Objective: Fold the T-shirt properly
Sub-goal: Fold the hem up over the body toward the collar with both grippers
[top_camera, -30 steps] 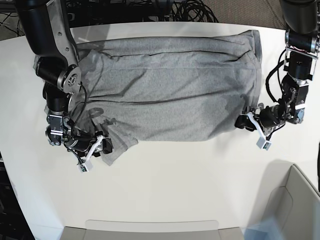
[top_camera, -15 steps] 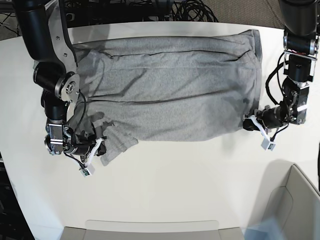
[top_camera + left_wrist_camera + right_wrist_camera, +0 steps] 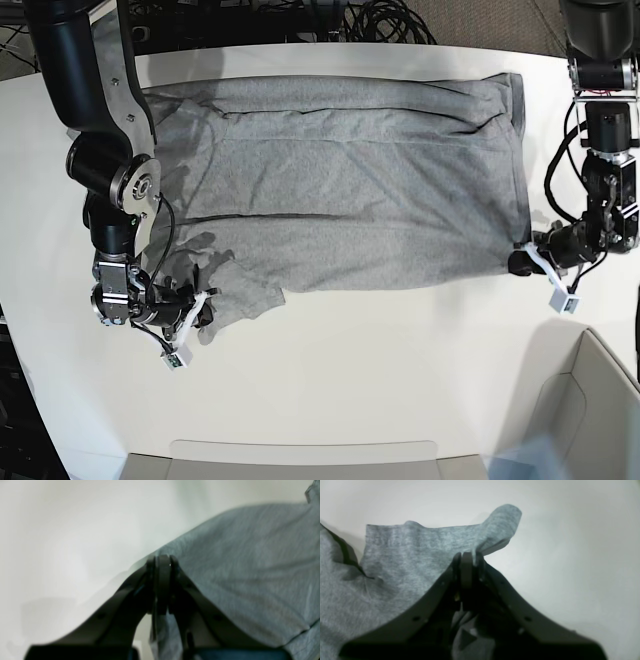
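Shirt (image 3: 340,185) flat on table (image 3: 350,370), no fold yet. Left hand (image 3: 522,262), right hand (image 3: 200,312) each pinching near-edge corner. Whole fold left.

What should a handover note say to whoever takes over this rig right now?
Left hand: shut on the shirt's near corner, on the base view's right.
Right hand: shut on the sleeve at the near corner on that view's left.
Shirt: spread flat across the table, plain side up, wrinkled around the sleeve.
Done: both near corners gripped.
Left: no fold shows yet; probably lift the near edge and carry it over toward the far edge, then the remaining folds.
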Controlling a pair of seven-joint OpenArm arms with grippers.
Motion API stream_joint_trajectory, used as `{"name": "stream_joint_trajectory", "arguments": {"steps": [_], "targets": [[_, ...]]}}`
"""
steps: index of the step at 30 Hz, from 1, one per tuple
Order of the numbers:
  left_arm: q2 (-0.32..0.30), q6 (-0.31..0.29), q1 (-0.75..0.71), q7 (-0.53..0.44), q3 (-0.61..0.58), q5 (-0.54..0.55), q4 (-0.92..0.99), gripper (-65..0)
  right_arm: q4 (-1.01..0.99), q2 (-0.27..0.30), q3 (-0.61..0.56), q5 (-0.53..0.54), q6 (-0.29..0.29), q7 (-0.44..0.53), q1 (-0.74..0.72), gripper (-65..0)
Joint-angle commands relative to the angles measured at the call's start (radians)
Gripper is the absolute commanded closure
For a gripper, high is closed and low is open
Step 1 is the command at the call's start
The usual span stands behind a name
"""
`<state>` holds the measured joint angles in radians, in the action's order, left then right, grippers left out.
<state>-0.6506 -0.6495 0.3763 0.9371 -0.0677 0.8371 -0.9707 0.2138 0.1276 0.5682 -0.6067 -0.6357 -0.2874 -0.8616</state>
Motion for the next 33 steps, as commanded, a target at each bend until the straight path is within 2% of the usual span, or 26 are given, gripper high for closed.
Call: {"name": "stream_joint_trajectory", "arguments": {"steps": [1,4,6,8,14,19,27,29,33], "targets": [[-0.022,-0.002,0.008,-0.005,0.029,0.015,-0.035,0.0,0.016,0.008,0.003,0.014,-0.009,-0.008,-0.041,0.0],[-0.019,0.000,-0.035,0.007,0.065,0.015,-0.075,0.0,0.059,0.007,0.005,0.032,-0.014,-0.059,-0.035,0.0],[-0.019,0.000,-0.063,0.009,0.073,0.015,-0.098,0.0,0.126,0.005,0.003,0.066,-0.057,-0.095,-0.005,0.0],[-0.021,0.000,-0.081,0.009,0.073,0.015,-0.116,0.0,0.217,0.001,0.002,0.093,-0.062,-0.148,0.018,0.0],[-0.021,0.000,-0.107,0.010,0.073,0.015,-0.156,0.0,0.603,-0.096,-0.014,0.107,-0.062,-0.295,0.135,0.0],[-0.022,0.000,-0.148,0.010,0.075,0.015,-0.210,0.0,0.855,-0.136,-0.119,0.117,-0.062,-0.387,0.235,0.0],[-0.022,0.001,-0.228,0.012,0.078,0.015,-0.311,0.0,1.067,-0.141,-0.141,0.117,-0.062,-0.467,0.358,0.0],[-0.022,0.001,-0.260,0.013,0.119,0.015,-0.334,0.0,1.117,-0.141,-0.139,0.117,-0.062,-0.479,0.391,0.0],[-0.015,0.001,-0.326,0.090,0.228,0.015,-0.406,0.0,1.211,-0.141,-0.139,0.117,-0.062,-0.534,0.457,0.0]]}}
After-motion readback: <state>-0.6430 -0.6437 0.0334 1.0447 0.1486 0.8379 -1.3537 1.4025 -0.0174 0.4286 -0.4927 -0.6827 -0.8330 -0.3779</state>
